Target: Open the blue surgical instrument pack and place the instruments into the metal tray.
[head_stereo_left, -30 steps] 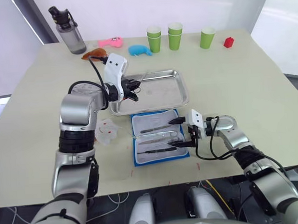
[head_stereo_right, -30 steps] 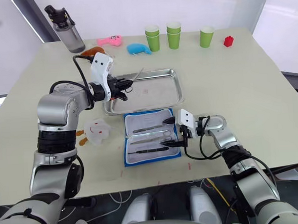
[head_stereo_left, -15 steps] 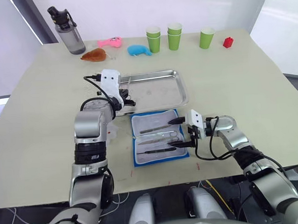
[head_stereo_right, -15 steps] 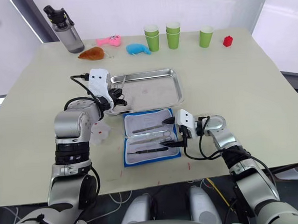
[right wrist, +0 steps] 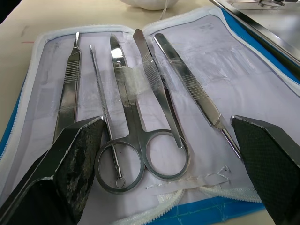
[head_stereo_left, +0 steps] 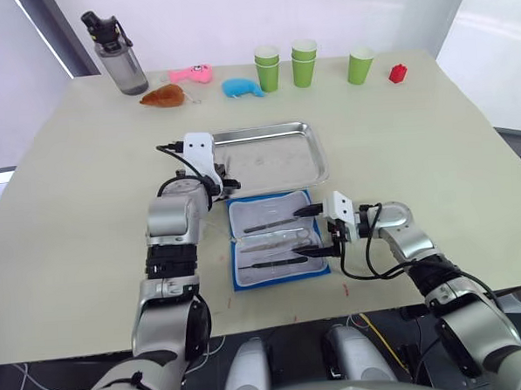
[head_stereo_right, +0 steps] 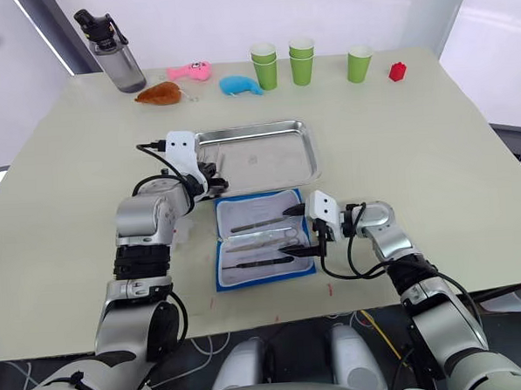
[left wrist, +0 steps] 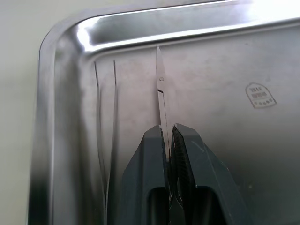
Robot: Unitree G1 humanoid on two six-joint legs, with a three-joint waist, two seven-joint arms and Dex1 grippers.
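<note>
Comparing with a second ago: the left gripper (left wrist: pixel 168 136) has come down from above the table to the near left corner of the metal tray (head_stereo_left: pixel 315 148), and its elbow has swung inward, hiding the white plush toy that showed beside the pack. The fingers (left wrist: pixel 190 159) are pressed together on a slim pair of scissors (left wrist: pixel 160 89) whose tip points along the tray floor; whether the blade touches the bottom cannot be told. The right arm has not shifted.

Along the far edge of the table (head_stereo_left: pixel 69 214), left to right: a grey water bottle (head_stereo_left: pixel 113 56), a brown toy (head_stereo_left: pixel 164 96), a pink toy (head_stereo_left: pixel 193 74), a blue toy (head_stereo_left: pixel 242 88), green paper cups (head_stereo_left: pixel 306 61) and a small red block (head_stereo_left: pixel 398 72), all well apart from the work.

The blue surgical instrument pack (head_stereo_left: pixel 276 242) lies open just in front of the tray. The remaining instruments (right wrist: pixel 136 108), tweezers, a probe and ring-handled scissors, sit in its pale lining.

The right gripper (right wrist: pixel 173 154) sits at the pack's right edge, fingers spread wide and gripping nothing.
</note>
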